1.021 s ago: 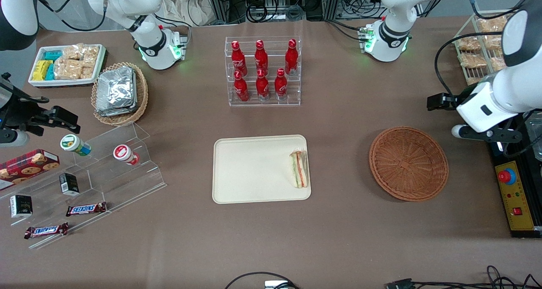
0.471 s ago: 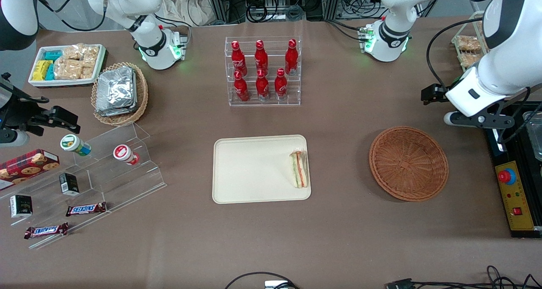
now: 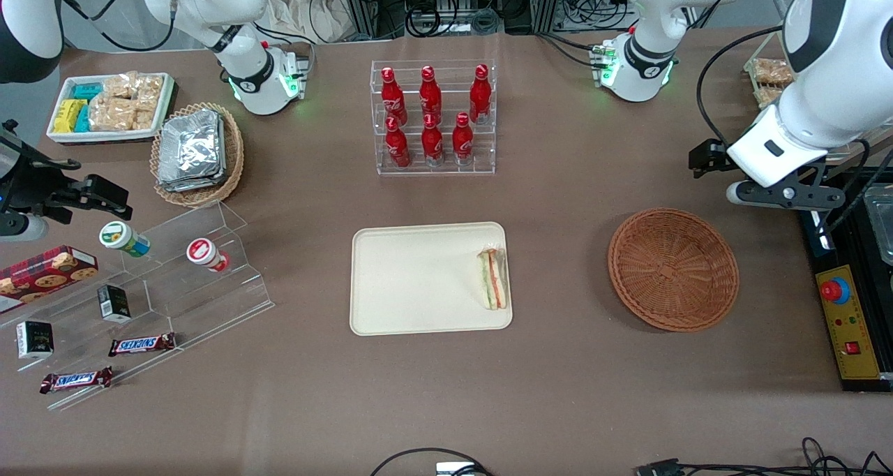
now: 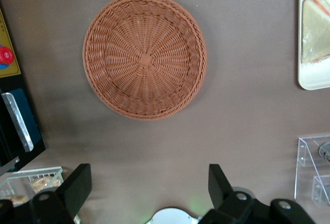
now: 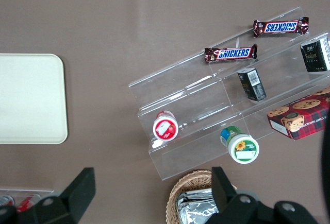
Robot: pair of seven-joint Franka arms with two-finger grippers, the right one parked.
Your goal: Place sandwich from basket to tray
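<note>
The sandwich [image 3: 493, 278] lies flat on the tray [image 3: 411, 280], close to the tray's edge that faces the basket [image 3: 673, 269]. It touches the tray floor and it is well apart from the basket. The basket holds nothing; its woven bottom is bare in the left wrist view [image 4: 145, 55]. The tray stands on the brown surface [image 3: 558, 392], between the basket and the clear stepped shelf [image 3: 174, 280] with snack bars, and nearer to the front camera than the rack of red bottles [image 3: 434, 116].

The gripper [image 3: 711, 156] hangs in the air, farther from the front camera than the basket and toward the working arm's end of the surface, not above the tray. In the left wrist view its two fingers [image 4: 77, 185] are spread wide, with only the surface between them; they pinch nothing. A corner of the tray with the sandwich [image 4: 315, 31] is also seen there, well apart from the basket.
</note>
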